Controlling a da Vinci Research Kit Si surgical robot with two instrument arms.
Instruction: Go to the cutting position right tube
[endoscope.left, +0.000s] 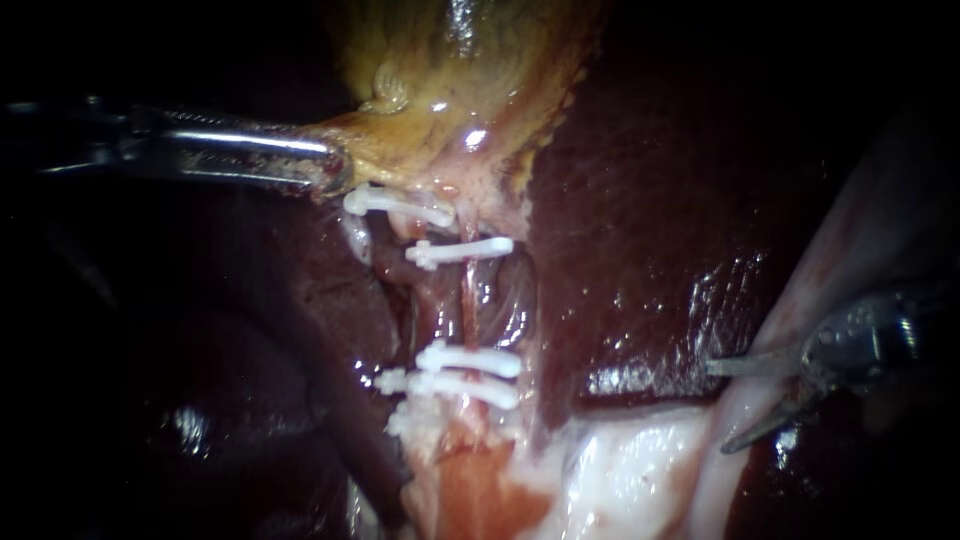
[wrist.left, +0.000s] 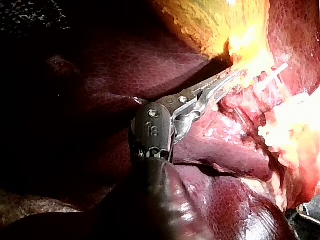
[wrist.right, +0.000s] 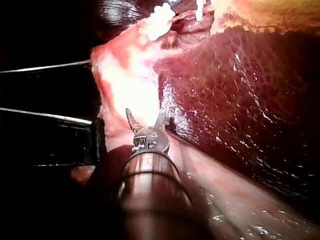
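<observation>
Right tube (endoscope.left: 467, 300) sits mid-field, bare between the upper clip (endoscope.left: 460, 250) at its gallbladder end and the lower clips (endoscope.left: 468, 372) at its other end. That bare span is the target, by my read. Right instrument (endoscope.left: 716, 408) is well apart from the tube, out past the liver (endoscope.left: 640, 200) lobe lying beside the tube, jaws apart with nothing in them. Left instrument (endoscope.left: 335, 175) has its jaws clamped on the gallbladder (endoscope.left: 450, 90) edge near the tube's upper end, likely giving traction. Risks:
- Open jaws crossing to the tube could rake the liver surface or snag the pale tissue (endoscope.left: 620, 470) near the tube's lower end.
- With poor alignment, a jaw lands on a clip instead of bare tube and could dislodge it.
- The outer clip (endoscope.left: 400, 203) sits just beside the tube's upper end, maybe on a second tube, so overshoot could catch the wrong structure.
- If the left grip slips, the tube goes slack and the target shifts.
</observation>
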